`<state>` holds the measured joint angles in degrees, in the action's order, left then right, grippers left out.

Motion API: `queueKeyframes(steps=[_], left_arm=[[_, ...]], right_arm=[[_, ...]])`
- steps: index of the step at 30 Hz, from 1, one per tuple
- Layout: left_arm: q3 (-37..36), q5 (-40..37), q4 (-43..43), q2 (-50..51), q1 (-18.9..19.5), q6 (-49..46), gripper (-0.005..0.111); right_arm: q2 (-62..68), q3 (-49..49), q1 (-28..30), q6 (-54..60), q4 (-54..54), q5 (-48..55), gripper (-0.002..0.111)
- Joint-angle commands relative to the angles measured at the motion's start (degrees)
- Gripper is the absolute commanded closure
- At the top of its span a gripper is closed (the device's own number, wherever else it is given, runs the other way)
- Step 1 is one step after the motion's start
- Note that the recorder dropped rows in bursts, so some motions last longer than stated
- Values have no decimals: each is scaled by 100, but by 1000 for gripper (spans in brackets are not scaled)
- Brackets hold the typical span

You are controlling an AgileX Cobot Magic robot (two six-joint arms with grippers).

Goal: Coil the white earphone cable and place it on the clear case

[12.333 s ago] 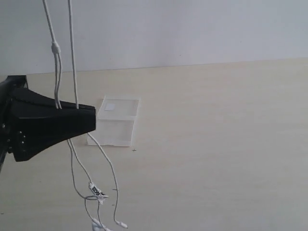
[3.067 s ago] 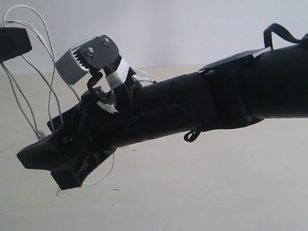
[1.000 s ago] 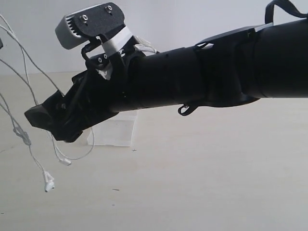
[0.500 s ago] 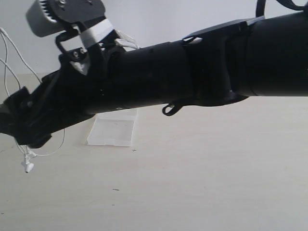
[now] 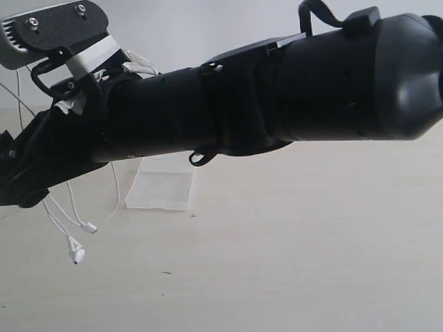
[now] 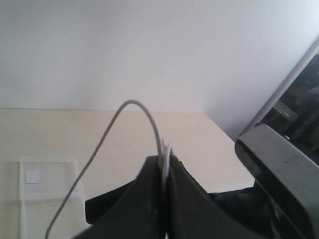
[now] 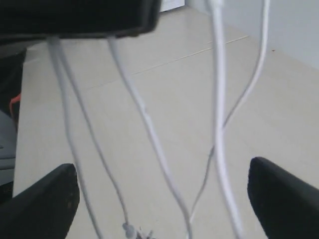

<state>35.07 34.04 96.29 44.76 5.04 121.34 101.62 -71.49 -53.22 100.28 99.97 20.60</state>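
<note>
Pinching white earphone cable (image 6: 130, 102): left fingers (image 6: 144, 199) | right fingers (image 7: 279, 194) spread wide, gripping nothing | clear case (image 5: 163, 190) on table (image 5: 311, 263)

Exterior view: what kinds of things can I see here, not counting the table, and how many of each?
white earphone cable: 1
clear case: 1
black robot arm: 1
Total: 3

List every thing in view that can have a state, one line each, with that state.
Cable: uncoiled, hanging in loose strands.
Case: flat on the table, nothing on it.
Left gripper: shut on the cable.
Right gripper: open, cable strands hanging between its jaws.
</note>
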Motion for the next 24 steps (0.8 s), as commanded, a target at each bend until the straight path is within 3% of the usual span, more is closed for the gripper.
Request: queueKeyframes(steps=[1, 14, 24], left_arm=[[28, 45, -51, -35, 17, 35, 107], [28, 125, -89, -35, 17, 35, 107], [28, 133, -112, -35, 17, 35, 107]], right_arm=[[102, -46, -14, 10, -2, -314, 22], [620, -795, -14, -25, -2, -143, 22], [853, -846, -14, -45, -2, 56, 26]])
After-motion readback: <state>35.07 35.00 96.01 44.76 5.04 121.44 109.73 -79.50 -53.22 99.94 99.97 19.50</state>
